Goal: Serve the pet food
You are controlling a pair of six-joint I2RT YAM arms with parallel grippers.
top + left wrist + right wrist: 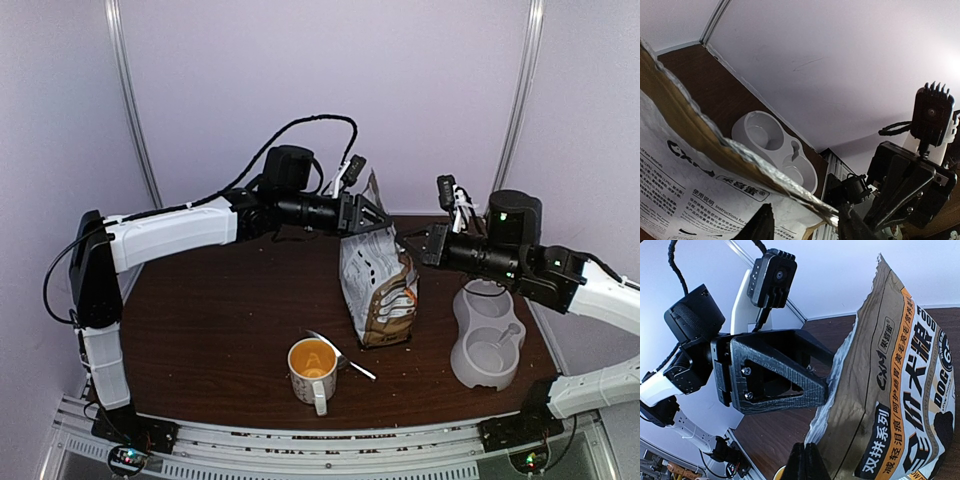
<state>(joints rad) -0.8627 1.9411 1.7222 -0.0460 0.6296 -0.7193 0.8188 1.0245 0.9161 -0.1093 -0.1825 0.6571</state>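
Observation:
The pet food bag (378, 285), white, tan and orange with black Chinese characters and "DOG", stands upright mid-table. No kibble shows. My left gripper (368, 218) is at the bag's top edge. In the left wrist view its fingers (760, 225) are apart, with the bag's foil top edge (790, 187) running between them. My right gripper (425, 245) is at the bag's upper right side. In the right wrist view its fingers (804, 452) are pressed together where the bag's torn foil edge (840, 390) comes down to their tips.
A white double-bowl feeder (487, 340) stands right of the bag; it also shows in the left wrist view (775, 145). An orange-lined white mug (312, 372) stands near the front edge, with a metal spoon (345, 355) lying beside it.

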